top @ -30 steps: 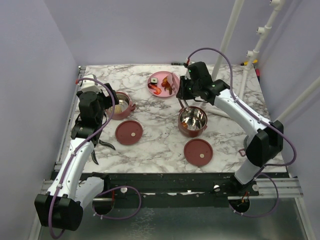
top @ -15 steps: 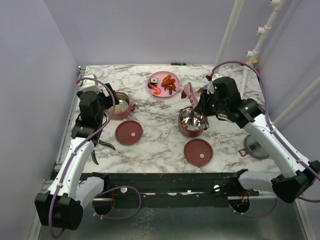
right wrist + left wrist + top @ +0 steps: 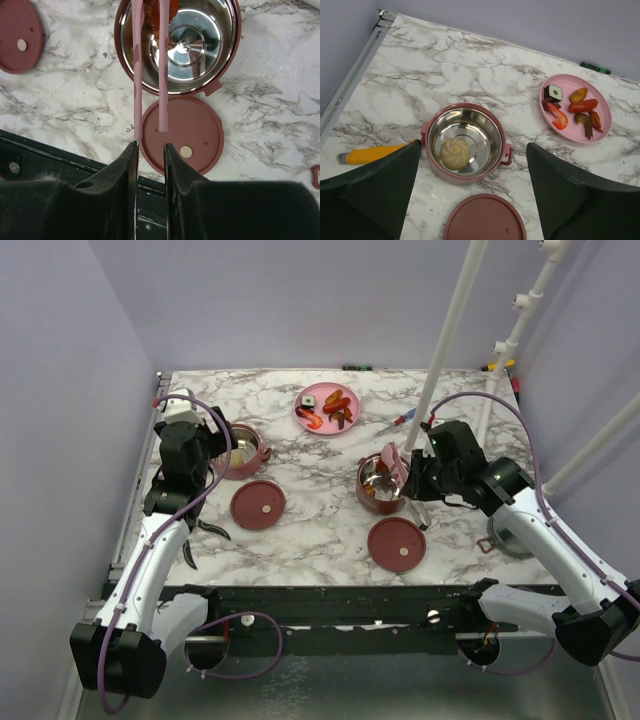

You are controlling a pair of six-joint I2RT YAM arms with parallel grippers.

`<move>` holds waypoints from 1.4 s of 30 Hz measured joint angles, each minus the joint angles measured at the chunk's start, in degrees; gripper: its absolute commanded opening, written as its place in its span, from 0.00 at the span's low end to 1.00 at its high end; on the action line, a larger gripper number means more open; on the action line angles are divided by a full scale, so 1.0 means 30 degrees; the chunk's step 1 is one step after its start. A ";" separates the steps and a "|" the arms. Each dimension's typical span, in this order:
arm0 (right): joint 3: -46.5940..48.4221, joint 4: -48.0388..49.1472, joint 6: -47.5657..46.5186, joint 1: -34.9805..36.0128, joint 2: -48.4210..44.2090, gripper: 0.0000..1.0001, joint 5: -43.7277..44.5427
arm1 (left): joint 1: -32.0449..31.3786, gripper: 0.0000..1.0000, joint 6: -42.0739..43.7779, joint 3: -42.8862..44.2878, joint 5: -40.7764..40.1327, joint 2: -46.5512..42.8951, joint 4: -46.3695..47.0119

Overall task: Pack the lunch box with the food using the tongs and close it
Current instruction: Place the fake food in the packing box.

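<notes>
Because the tongs (image 3: 162, 65) must be squeezed to keep a red food piece (image 3: 172, 9) between their tips, the right tool (image 3: 149, 150) pinches their two pink arms, which reach ahead of it over the lunch box tier (image 3: 210, 55), probably to drop the piece there; the left tool (image 3: 472, 150) hangs spread wide above the other tier (image 3: 432, 130), its cream ball (image 3: 455, 152) directly below; more food lies on the plate (image 3: 603, 107) beyond, on the desk (image 3: 470, 70).

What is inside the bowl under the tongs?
The bowl holds one red-orange food piece at the tips of the tongs and another orange piece; the steel floor elsewhere looks bare. The tong arms and picture edge hide part of it.
</notes>
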 measured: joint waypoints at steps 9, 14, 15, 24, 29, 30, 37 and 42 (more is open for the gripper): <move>-0.0488 -0.0233 0.0160 0.0000 -0.0313 0.41 0.0087 | 0.0000 0.88 0.0007 0.0000 -0.0109 0.0000 -0.0007; -0.0612 -0.0262 0.0211 0.0000 -0.0386 0.41 0.0168 | 0.0000 0.88 0.0007 0.0000 -0.0109 0.0000 -0.0007; -0.0612 -0.0255 0.0211 0.0000 -0.0401 0.41 0.0175 | 0.0000 0.88 0.0007 0.0000 -0.0109 0.0000 -0.0007; 0.0882 0.0641 0.0051 0.0000 0.1035 0.40 -0.0379 | 0.0000 0.88 0.0051 0.0000 -0.0277 -0.0022 -0.0007; 0.2273 0.2324 -0.0408 0.0000 0.3395 0.40 -0.1290 | 0.0000 0.88 0.0080 0.0000 -0.0437 -0.0036 -0.0007; 0.2404 0.2688 -0.0539 0.0000 0.3825 0.40 -0.1501 | 0.0000 0.88 0.0073 0.0000 -0.0452 -0.0036 -0.0007; 0.4648 0.4262 -0.1945 0.0000 0.7978 0.40 -0.3016 | 0.0000 0.88 0.0073 0.0000 -0.0459 0.0175 0.0000; 0.7060 0.4692 -0.3024 0.0000 1.1351 0.40 -0.3308 | 0.0000 0.88 0.0073 0.0000 -0.0452 0.0437 -0.0007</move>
